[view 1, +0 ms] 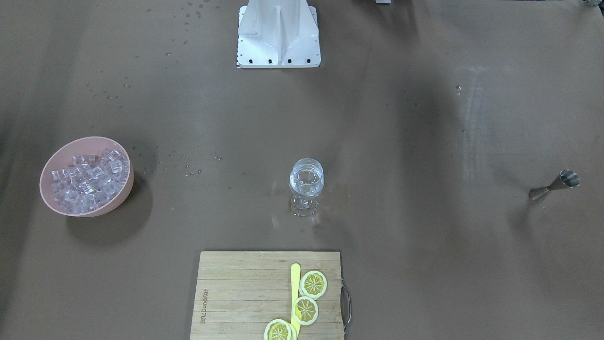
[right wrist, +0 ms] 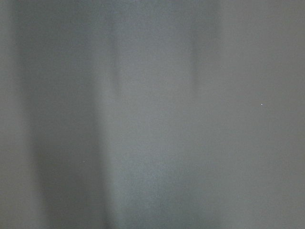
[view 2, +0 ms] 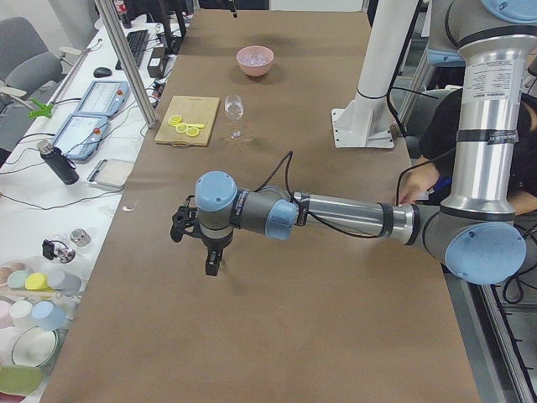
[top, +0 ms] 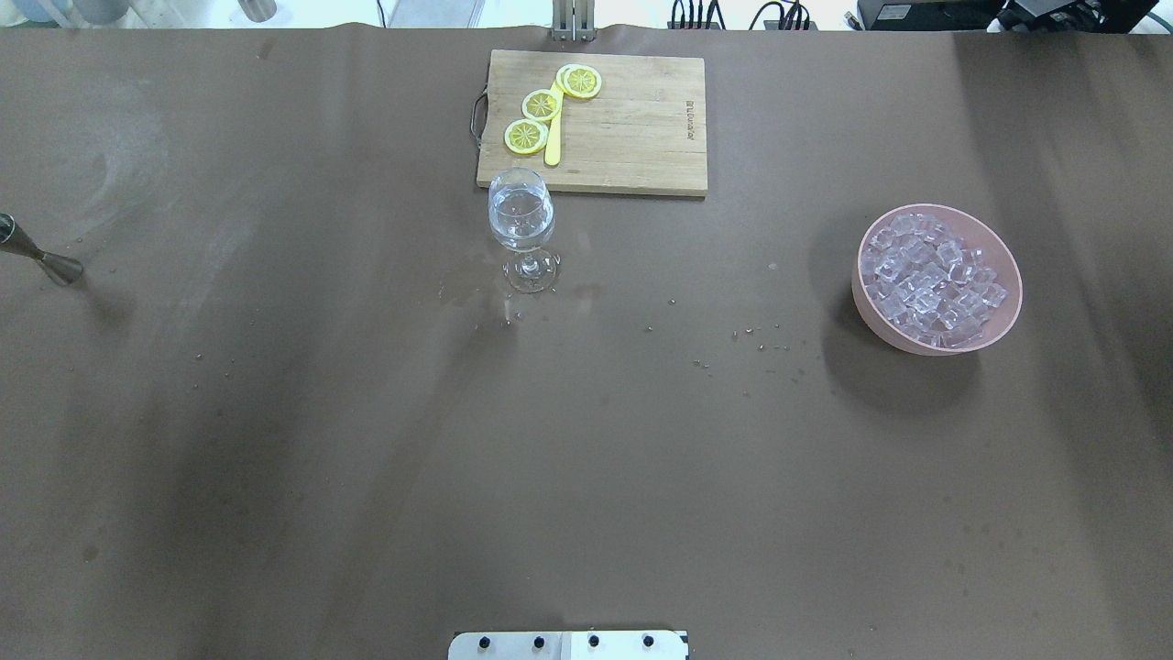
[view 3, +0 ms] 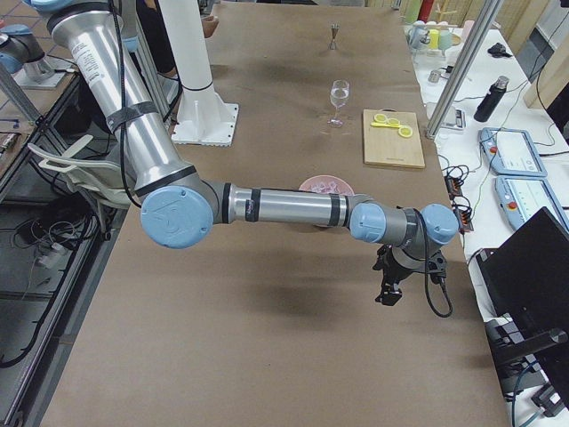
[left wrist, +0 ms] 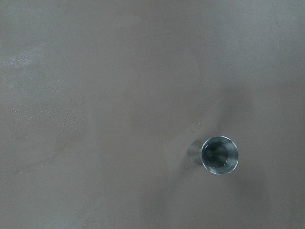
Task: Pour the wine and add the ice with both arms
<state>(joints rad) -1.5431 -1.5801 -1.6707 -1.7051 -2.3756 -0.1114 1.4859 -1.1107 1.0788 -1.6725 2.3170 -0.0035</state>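
Observation:
A stemmed wine glass [view 1: 306, 182] [top: 522, 220] stands mid-table and holds a little clear wine. A pink bowl [view 1: 118, 200] [top: 907, 344] is full of clear ice cubes [view 1: 89, 182] [top: 935, 280]. A steel jigger [view 1: 554, 185] [top: 41, 257] stands at the table's left end; the left wrist view looks down into it [left wrist: 219, 155]. My left gripper [view 2: 214, 264] hangs over bare table, shown only in the exterior left view. My right gripper [view 3: 388, 292] hangs past the bowl at the other end, shown in the exterior right view. Both are open.
A wooden cutting board [view 1: 245, 293] [top: 632, 128] lies beyond the glass, with three lemon slices [top: 541, 105] and a yellow stick on it. The white base block [view 1: 278, 35] stands at the robot's side. Small droplets dot the brown table cover between glass and bowl.

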